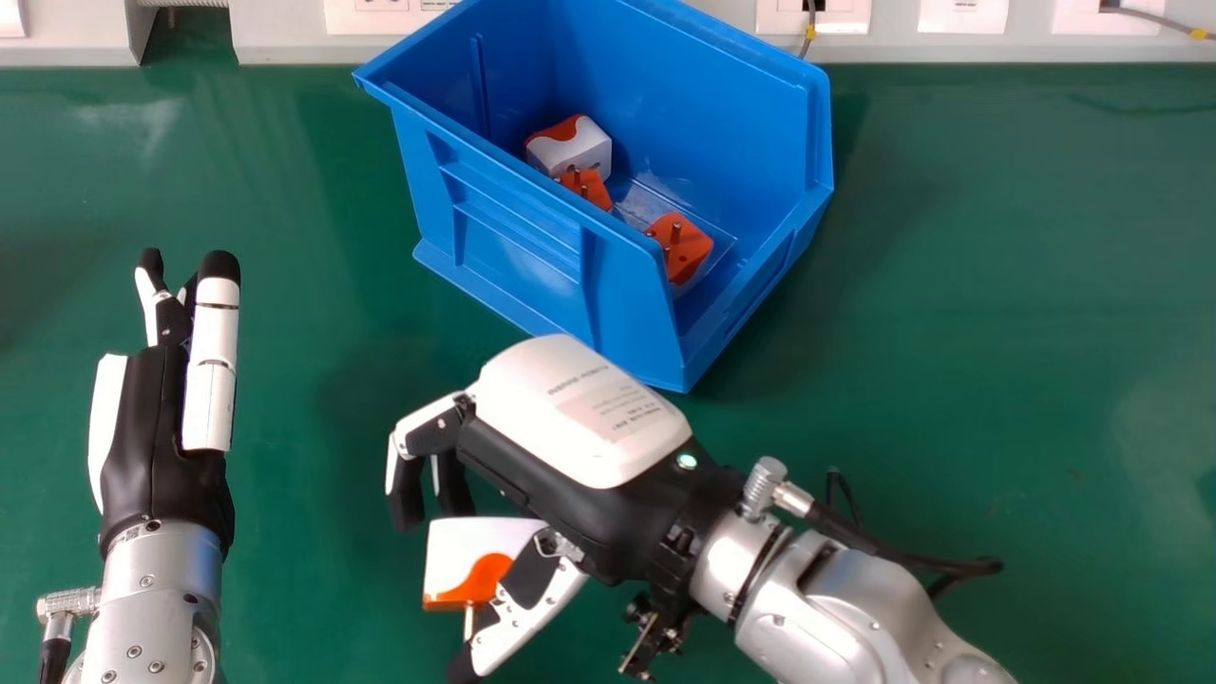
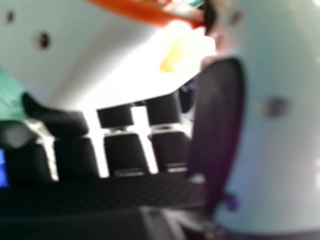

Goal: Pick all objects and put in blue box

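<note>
Carry step, by the look of it: an adapter in the right hand, its next stop the box.
The right hand [image 1: 560,475] is part-closed, curled fingers on one side and thumb on the other of a white and orange adapter [image 1: 451,551], which sits tilted in what looks like a pinch, well short of the worktop's [image 1: 997,332] far edge. The left hand [image 1: 152,408], toward the worktop's left edge, has its fingers straight and holds nothing. Beyond, the blue box [image 1: 503,218] stands by the far edge, one corner toward the robot; inside lie an orange-faced adapter [image 1: 680,245], an orange piece with pins [image 1: 591,188] and, farthest, a white and orange block [image 1: 579,150]. The next move likely calls for lifting clear of the box's near corner, then opening over its floor.
</note>
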Available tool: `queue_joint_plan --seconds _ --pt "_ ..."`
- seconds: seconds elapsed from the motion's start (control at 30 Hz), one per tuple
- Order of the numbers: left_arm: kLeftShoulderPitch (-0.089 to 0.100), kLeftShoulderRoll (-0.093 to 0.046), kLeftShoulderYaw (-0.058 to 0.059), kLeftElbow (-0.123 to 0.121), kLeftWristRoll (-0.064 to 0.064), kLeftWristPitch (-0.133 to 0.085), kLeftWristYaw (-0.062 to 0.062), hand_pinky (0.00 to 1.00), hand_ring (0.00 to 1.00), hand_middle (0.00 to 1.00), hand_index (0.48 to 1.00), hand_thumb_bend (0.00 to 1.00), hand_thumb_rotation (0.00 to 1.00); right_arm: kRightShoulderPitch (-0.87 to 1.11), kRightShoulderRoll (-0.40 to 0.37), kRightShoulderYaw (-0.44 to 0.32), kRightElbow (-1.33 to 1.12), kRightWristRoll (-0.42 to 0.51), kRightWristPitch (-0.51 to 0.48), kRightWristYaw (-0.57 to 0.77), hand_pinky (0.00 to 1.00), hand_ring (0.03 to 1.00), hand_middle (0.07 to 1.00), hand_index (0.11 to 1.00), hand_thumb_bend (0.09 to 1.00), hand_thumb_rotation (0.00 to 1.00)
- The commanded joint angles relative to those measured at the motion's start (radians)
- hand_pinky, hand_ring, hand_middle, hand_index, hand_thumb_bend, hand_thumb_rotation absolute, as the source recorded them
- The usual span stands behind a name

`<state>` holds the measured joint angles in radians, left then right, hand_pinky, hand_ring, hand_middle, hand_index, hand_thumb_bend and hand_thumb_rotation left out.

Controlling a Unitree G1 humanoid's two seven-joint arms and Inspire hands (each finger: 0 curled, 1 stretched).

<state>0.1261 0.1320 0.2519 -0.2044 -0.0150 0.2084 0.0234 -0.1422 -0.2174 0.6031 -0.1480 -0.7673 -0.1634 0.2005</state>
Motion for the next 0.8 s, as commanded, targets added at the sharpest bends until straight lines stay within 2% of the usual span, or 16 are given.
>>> queue_joint_plan --seconds 0.0,0.43,0.57,0.63,0.77 --pt "-0.015 0.013 0.004 -0.004 -0.003 -0.016 -0.003 1.00 1.00 0.98 0.983 0.47 1.00 0.011 -0.007 -0.020 -0.057 0.005 0.005 0.004 0.04 0.097 0.200 0.481 0.491 0.13" --pt "-0.025 0.019 0.018 0.006 -0.027 -0.002 -0.012 1.00 1.00 0.98 0.984 0.46 1.00 0.085 -0.032 -0.067 -0.136 0.010 0.037 0.014 0.07 0.132 0.238 0.483 0.493 0.13" --pt "-0.023 0.022 0.016 0.006 -0.027 -0.006 -0.013 1.00 1.00 0.99 0.985 0.46 1.00 0.109 -0.045 -0.096 -0.142 0.017 0.029 -0.003 0.07 0.128 0.235 0.482 0.494 0.13" --pt "-0.024 0.021 0.017 0.007 -0.027 -0.007 -0.013 1.00 1.00 0.99 0.986 0.46 1.00 0.121 -0.047 -0.109 -0.146 0.016 0.032 -0.011 0.06 0.112 0.208 0.477 0.492 0.13" --pt "-0.023 0.024 0.019 0.010 -0.026 -0.012 -0.015 1.00 1.00 0.99 0.987 0.46 1.00 0.142 -0.053 -0.134 -0.167 0.017 0.048 -0.005 0.06 0.115 0.209 0.475 0.488 0.13"
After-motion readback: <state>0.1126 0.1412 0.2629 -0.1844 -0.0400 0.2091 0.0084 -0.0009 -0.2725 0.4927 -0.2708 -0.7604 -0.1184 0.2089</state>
